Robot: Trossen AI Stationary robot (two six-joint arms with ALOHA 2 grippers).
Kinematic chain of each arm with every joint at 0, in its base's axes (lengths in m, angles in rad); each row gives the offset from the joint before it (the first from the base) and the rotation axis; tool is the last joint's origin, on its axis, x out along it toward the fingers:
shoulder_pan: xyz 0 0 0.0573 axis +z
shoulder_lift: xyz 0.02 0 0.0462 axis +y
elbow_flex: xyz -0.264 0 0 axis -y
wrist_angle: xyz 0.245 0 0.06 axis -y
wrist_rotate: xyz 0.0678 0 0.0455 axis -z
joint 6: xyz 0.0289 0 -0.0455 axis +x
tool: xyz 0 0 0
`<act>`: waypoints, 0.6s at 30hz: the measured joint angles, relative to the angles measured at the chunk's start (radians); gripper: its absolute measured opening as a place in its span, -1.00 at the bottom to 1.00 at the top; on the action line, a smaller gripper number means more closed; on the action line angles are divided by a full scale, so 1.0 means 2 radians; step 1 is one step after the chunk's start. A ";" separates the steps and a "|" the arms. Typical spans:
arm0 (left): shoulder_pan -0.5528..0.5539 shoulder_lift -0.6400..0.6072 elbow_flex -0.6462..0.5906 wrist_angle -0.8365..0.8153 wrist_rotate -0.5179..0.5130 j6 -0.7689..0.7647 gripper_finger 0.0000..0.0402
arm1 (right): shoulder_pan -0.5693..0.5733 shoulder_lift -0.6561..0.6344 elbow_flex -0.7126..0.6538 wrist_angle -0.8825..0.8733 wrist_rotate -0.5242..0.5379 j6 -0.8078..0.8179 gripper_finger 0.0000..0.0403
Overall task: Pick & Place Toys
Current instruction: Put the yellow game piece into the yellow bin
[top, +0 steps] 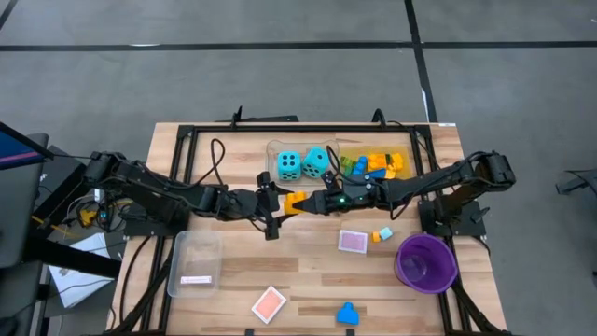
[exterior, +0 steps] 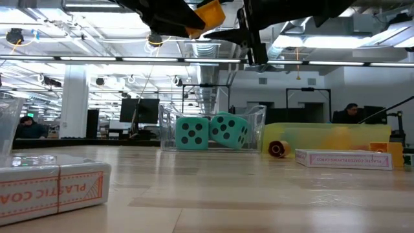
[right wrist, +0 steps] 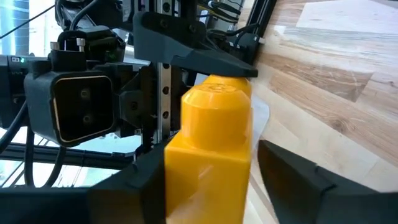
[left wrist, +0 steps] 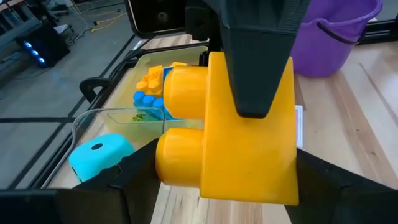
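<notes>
Midair, both claws are meeting over the middle of the counter (top: 233, 280), just near of the clear tray with the two dice (top: 302, 164). A yellow brick (top: 297, 202) is sitting between them: the left claw (left wrist: 205, 171) is flanking it from its side, while the right claw (right wrist: 205, 171) is flanking it from the other. Which one is truly grasping it, I cannot tell. Judging by this, a handover is in progress; next, one claw should be clenching firmly before the other lets go, then carrying the brick to a tray.

Bright, even overhead light; ceiling strip lights (exterior: 162, 59) glare in the low view, its near tabletop (exterior: 213, 200) blurred.
</notes>
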 joint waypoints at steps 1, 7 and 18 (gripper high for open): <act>0.000 0.000 0.000 -0.001 0.000 0.000 0.29 | 0.000 0.000 0.000 0.000 0.000 0.000 0.03; 0.000 0.000 0.000 -0.003 -0.001 -0.002 0.29 | 0.000 0.000 0.000 -0.004 0.001 -0.001 -0.32; 0.000 0.000 0.000 -0.001 0.000 -0.045 0.44 | 0.000 0.000 0.000 -0.005 0.000 0.001 -0.23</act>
